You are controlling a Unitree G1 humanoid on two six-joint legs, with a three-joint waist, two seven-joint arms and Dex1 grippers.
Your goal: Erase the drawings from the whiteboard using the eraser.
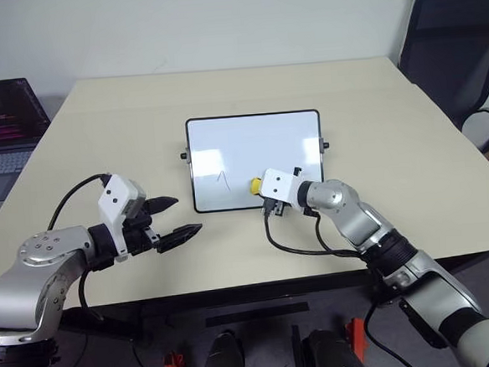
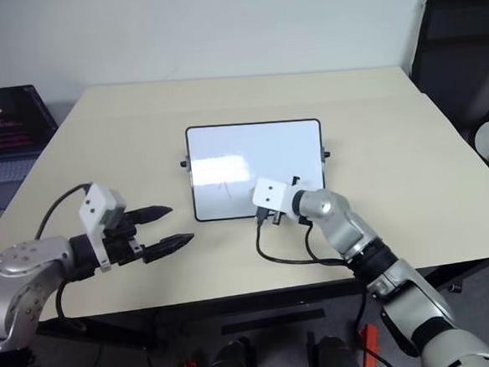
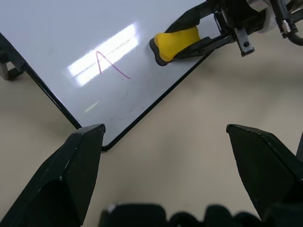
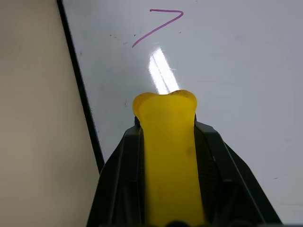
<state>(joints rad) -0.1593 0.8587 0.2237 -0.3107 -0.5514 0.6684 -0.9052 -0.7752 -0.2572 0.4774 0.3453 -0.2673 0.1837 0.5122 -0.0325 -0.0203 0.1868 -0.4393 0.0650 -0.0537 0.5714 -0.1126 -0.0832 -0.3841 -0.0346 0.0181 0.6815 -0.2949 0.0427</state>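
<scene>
Beige tabletop [image 1: 374, 116] carries the glossy black-framed whiteboard [image 1: 254, 141]. Right claw [image 4: 165, 142] pinches the yellow oblong eraser [image 4: 168, 156] beside one thin purple drawing [image 4: 158, 27]; left claw [image 1: 173, 218] hangs spread.

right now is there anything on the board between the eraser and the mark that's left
Nothing visible. The right gripper holds the eraser over the whiteboard, and only bare white surface lies between its tip and the remaining pen mark. The left gripper is open, off the board over the table.
</scene>
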